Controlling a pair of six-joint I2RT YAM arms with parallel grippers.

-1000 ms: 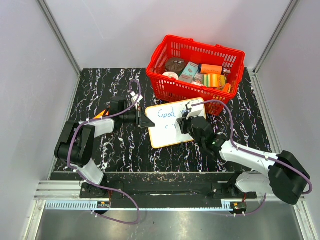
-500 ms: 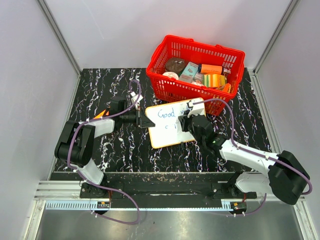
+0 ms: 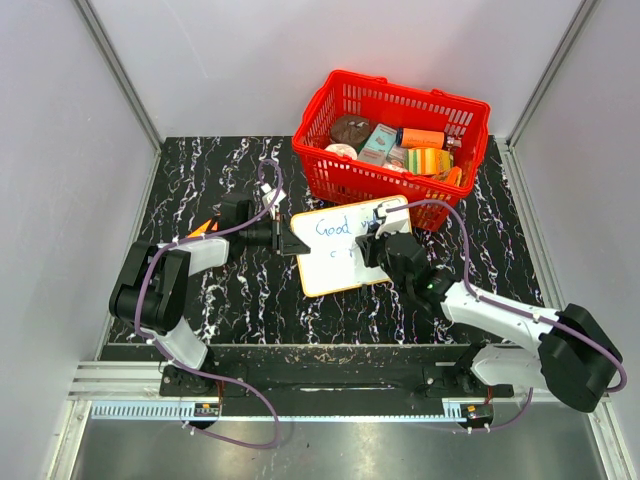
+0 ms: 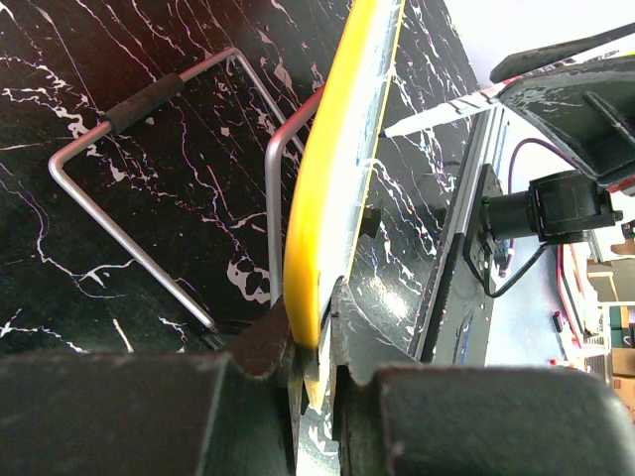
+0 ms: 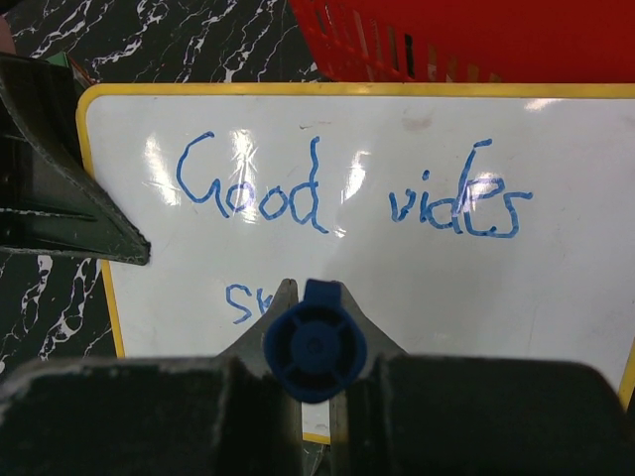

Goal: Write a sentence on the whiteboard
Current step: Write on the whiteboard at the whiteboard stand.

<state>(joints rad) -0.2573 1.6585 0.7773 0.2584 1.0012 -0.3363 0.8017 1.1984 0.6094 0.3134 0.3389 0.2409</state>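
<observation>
Sitting just in front of the red basket [image 3: 330,172], on its near side, the whiteboard [image 3: 325,265] has its far right corner close up by the basket's wall. In the left wrist view it's propped up at a tilt rather than lying flat, with a wire stand [image 4: 149,188] behind it.

The sentence [image 5: 253,193] is in blue marker. The top line reads "Good" and then something that looks like "vides". A second line starts below with an "S" and a bit more, partly hidden behind the marker [image 5: 315,342].

The right fingers [image 5: 266,332] are clamped shut around that marker, blue end facing the camera. From the left wrist view its tip is right at the board's face.

The left fingers [image 4: 278,342] are pinched tight on the board's yellow rim, at the edge that sticks out past the basket's left side.

Basket itself is full of small packaged goods, and everything rests on the black marbled table [image 3: 200,170].
</observation>
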